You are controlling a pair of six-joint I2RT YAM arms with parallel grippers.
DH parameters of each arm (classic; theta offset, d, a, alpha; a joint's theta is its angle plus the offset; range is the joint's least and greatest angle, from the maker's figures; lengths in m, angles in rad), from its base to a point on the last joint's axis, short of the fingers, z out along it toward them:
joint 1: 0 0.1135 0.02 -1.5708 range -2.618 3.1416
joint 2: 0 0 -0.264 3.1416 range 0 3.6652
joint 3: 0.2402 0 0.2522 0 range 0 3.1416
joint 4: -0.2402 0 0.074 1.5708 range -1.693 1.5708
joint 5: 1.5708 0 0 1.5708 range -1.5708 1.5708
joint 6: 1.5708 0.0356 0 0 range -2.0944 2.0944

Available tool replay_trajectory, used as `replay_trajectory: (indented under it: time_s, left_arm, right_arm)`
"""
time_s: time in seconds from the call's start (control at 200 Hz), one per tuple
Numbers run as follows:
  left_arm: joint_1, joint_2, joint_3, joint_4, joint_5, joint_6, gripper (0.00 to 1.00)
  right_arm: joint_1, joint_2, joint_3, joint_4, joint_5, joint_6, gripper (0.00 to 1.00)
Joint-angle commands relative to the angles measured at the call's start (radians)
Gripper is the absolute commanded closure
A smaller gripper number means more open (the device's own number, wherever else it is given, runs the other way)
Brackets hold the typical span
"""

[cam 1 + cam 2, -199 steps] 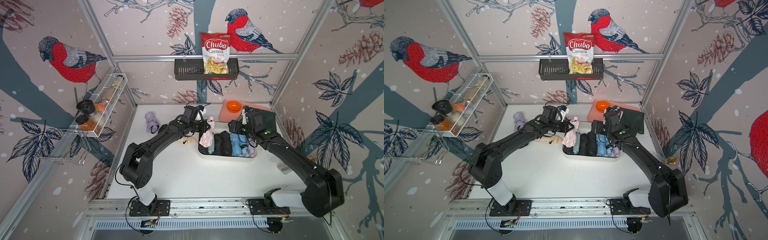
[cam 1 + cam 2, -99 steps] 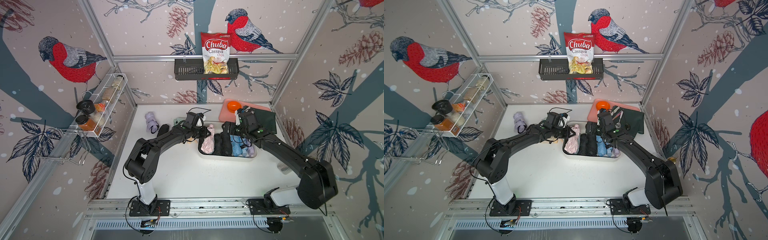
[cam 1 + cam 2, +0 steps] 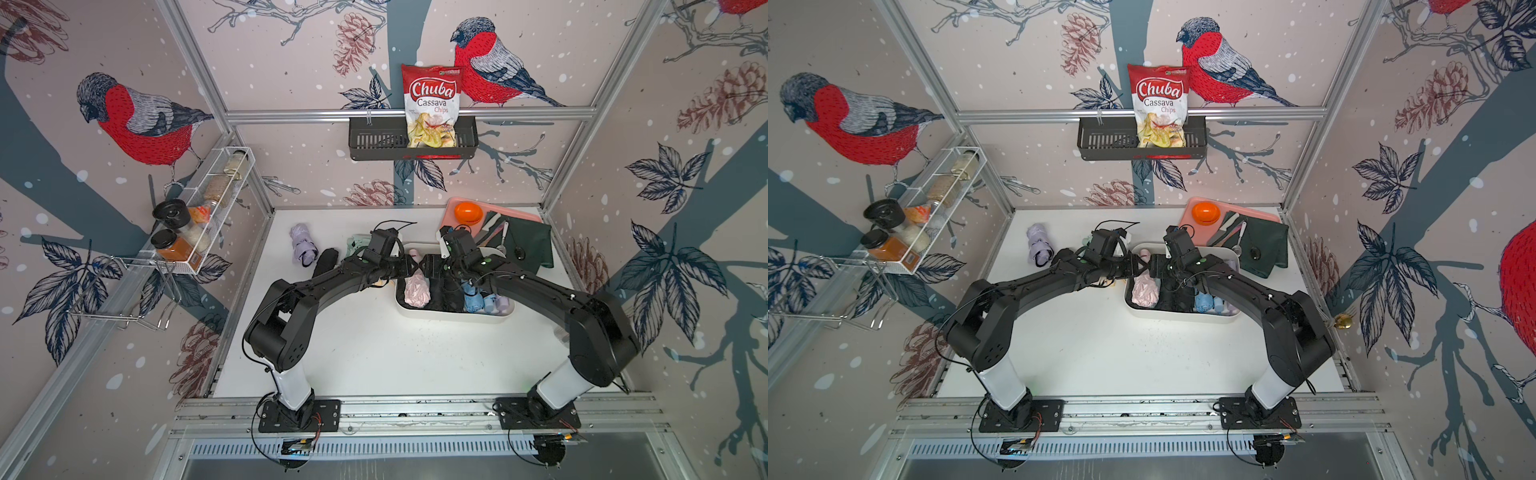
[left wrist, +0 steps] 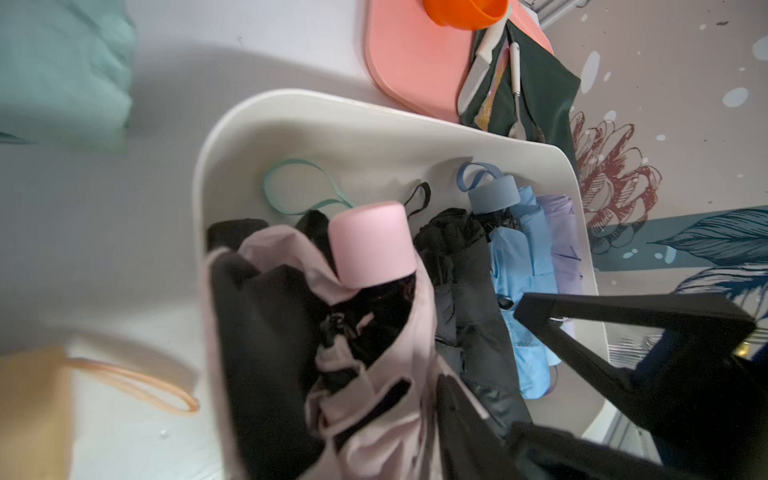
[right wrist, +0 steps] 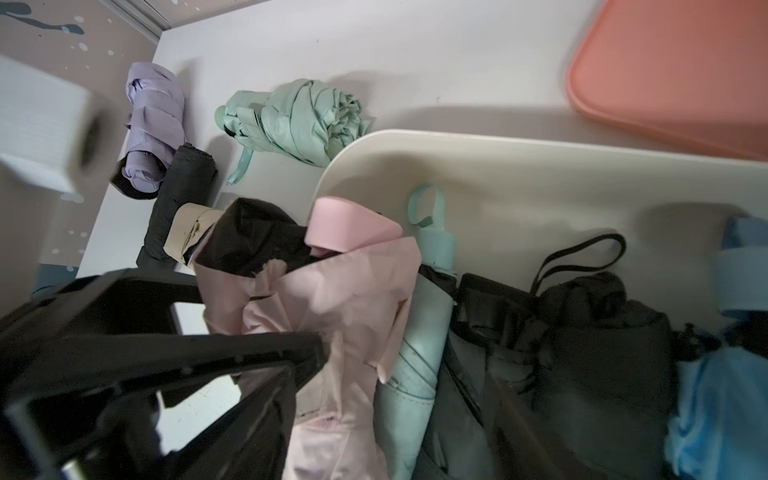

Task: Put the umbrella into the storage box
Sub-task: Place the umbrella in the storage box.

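Umbrella [image 4: 361,415], pale pink, folded, rumpled, black-lined

I see the folded pink umbrella [image 3: 417,286] lying in the cream storage box [image 3: 453,319], nine o'clock end, handle toward twelve.
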Motion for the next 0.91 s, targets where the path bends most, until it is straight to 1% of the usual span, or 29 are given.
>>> replay_trajectory:
  time_s: [0.0, 0.08, 0.16, 0.32, 0.455, 0.505, 0.585, 0.665, 0.8, 0.9]
  left_arm:
    - [0.002, -0.030, -0.006, -0.027, -0.120, -0.003, 0.44]
    - [0.002, -0.041, -0.005, -0.043, -0.154, -0.005, 0.38]
    - [0.003, -0.047, -0.004, -0.058, -0.189, -0.005, 0.35]
    - [0.014, -0.064, -0.007, -0.080, -0.240, -0.001, 0.34]
    - [0.039, -0.084, -0.018, -0.082, -0.263, -0.005, 0.35]
    - [0.050, -0.092, -0.024, -0.080, -0.270, -0.007, 0.35]
    - [0.064, -0.106, -0.035, -0.081, -0.277, -0.007, 0.35]
    - [0.078, -0.114, -0.041, -0.082, -0.282, -0.006, 0.35]
    - [0.094, -0.116, -0.045, -0.099, -0.303, -0.003, 0.35]
    - [0.104, -0.121, -0.057, -0.102, -0.320, -0.005, 0.34]
  right_arm:
    - [0.022, 0.026, 0.019, 0.023, -0.024, 0.006, 0.28]
    - [0.037, 0.045, 0.034, 0.013, -0.025, 0.007, 0.29]
    - [0.050, 0.057, 0.041, 0.004, -0.025, 0.010, 0.28]
    - [0.066, 0.064, 0.040, -0.017, -0.010, 0.021, 0.29]
    - [0.068, 0.083, 0.022, -0.030, -0.011, 0.047, 0.34]
    - [0.072, 0.093, 0.015, -0.038, -0.004, 0.061, 0.39]
    - [0.076, 0.109, 0.004, -0.061, 0.035, 0.095, 0.45]
    - [0.078, 0.124, -0.006, -0.080, 0.063, 0.122, 0.49]
    - [0.086, 0.146, -0.011, -0.133, 0.159, 0.172, 0.53]
    - [0.090, 0.155, -0.020, -0.165, 0.225, 0.207, 0.53]
